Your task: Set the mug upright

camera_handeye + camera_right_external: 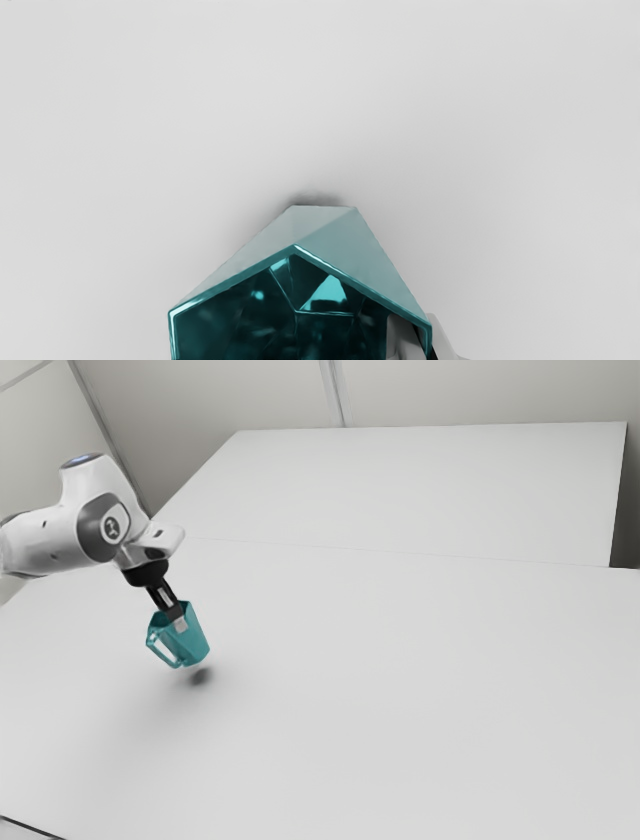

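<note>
Gripper status: your gripper (pixel 181 624) is closed on the mug (pixel 194 646), w/ the side wall pinched btwn its fingers. In the wrist view, you see one finger (pixel 404 341) inside the mouth & the other just outside the same wall.

Mug position: held clear of the desk (pixel 400 670), at the exterior view's left, under the hand. Its shadow (pixel 201 677) lies on the desk beneath the base, w/ a gap btwn mug & shadow. Mug is teal, w/ flat, angular faces.

Mug orient.: tilted, not fully upright. Mouth is up, leaning twd the exterior view's left; base is down, twd the exterior view's right. Handle (pixel 160 656) is on the side facing the exterior view's left. In the wrist view, you look into the dark, glossy interior; the outer walls taper twd the base, & the shadow shows just past it.

Arm config.: the white arm (pixel 45 542) enters from the exterior view's left; the hand angles down, w/ the black gripper fingers reaching the mug rim.

Surroundings: desk top is plain white. Behind it, ref. a 2nd white surface (pixel 420 490) & a pale wall (pixel 480 390).
</note>
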